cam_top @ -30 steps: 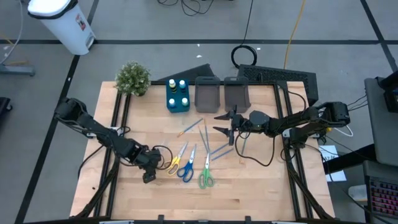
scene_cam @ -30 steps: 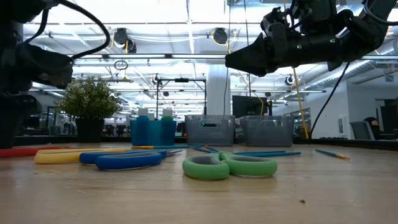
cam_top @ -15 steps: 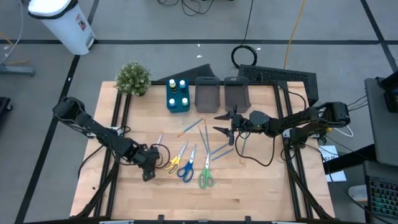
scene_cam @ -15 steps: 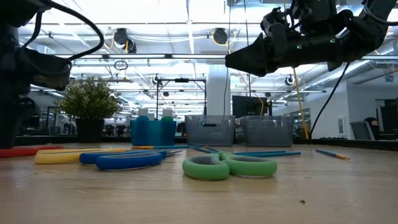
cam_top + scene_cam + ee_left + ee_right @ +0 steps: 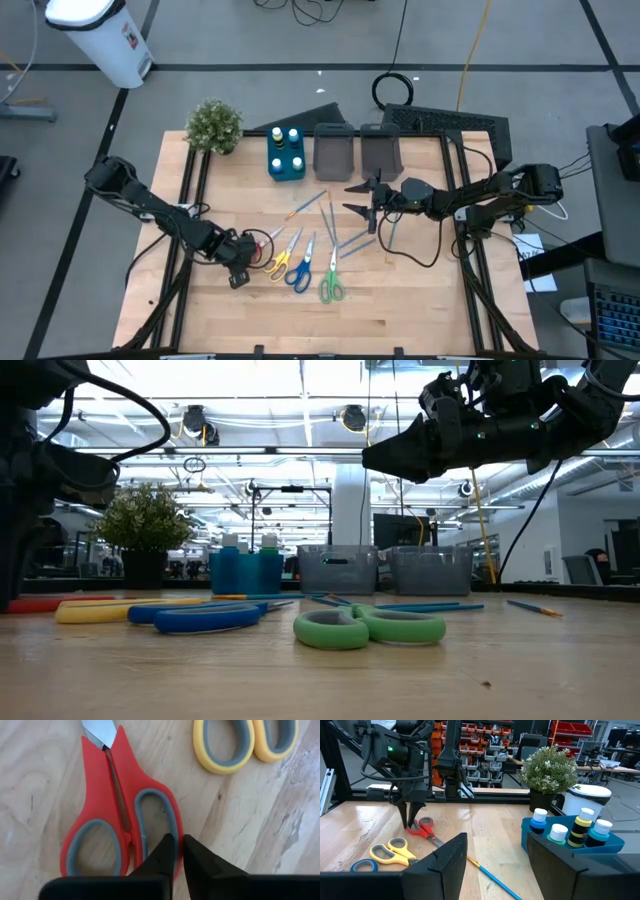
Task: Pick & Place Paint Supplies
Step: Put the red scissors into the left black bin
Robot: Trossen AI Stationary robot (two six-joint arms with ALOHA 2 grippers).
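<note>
Four pairs of scissors lie flat on the pale wooden desk [image 5: 400, 300], and the left claw [image 5: 178, 851] is down on the red scissors [image 5: 120, 815], its two dark wedge-shaped fingers pinched together on the outer loop of the red plastic handle with its grey rubbery lining. The steel blades point away from the claw. Just beside them sit the yellow scissors [image 5: 245, 742], same grey-lined oval loops, then the blue scissors [image 5: 299, 268] and the green scissors [image 5: 331, 283] further along the row. Thin blue-grey brushes [image 5: 352, 240] are scattered near the middle of the desk. Over on the right, the right claw [image 5: 364, 201] hangs above the desk near the brushes, fingers spread wide, nothing between them. At the back, a blue bin [image 5: 600, 851] holds small round bottles [image 5: 579, 827] standing upright, next to two grey bins [image 5: 357, 150] and a bushy potted plant [image 5: 214, 125].
</note>
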